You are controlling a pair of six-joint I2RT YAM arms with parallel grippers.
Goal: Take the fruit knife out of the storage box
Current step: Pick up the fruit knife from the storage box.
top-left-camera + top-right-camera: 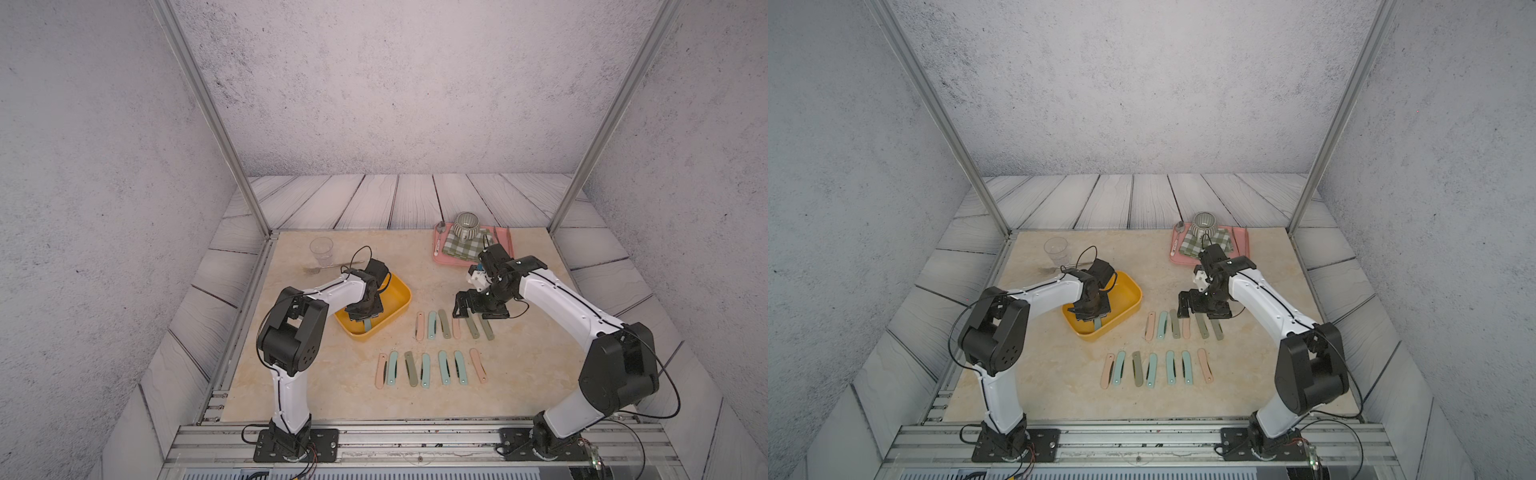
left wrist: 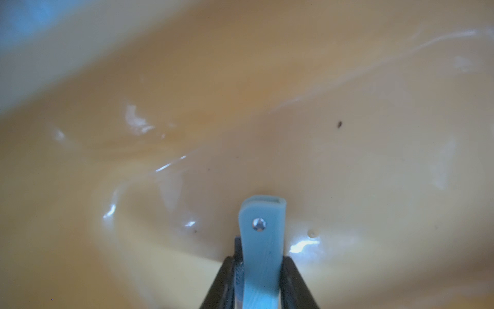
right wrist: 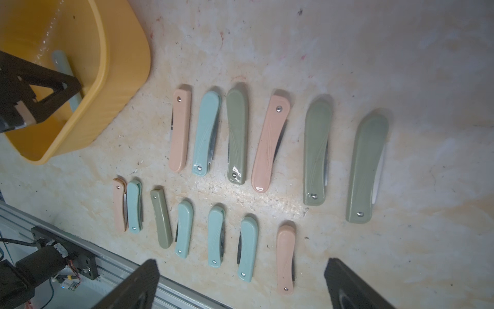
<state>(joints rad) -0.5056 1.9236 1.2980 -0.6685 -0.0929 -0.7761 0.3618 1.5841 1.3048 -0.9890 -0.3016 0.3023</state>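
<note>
Knife (image 2: 263, 254): teal folding fruit knife, closed, inside the box (image 1: 401, 291) at its near end, left side of the table (image 1: 332, 374). The left gripper (image 2: 260, 264) is down in the box, fingers (image 2: 290, 270) clenched on the handle across its width, rivet end sticking out past the tips. Grip looks centred and square in the left wrist view. It's blurry there, so can't tell if the knife is off the box floor yet.

Step in hand, as I read it: grasp made, setting it down in the box is next. To do it well:
- stay inside the box and keep off the near wall in any sideways move; the wall is low but right beside the knife
- keep the clamp firm, since the smooth plastic handle could pivot between the pads
- watch the box, which is light and may tip or drag if the knife catches its wall
- set it down inside the box, not out on the table

Right gripper (image 3: 240, 263) is spread wide, holding nothing, hanging over the far row, well apart from the box. Best left parked there, out of the way.
</note>
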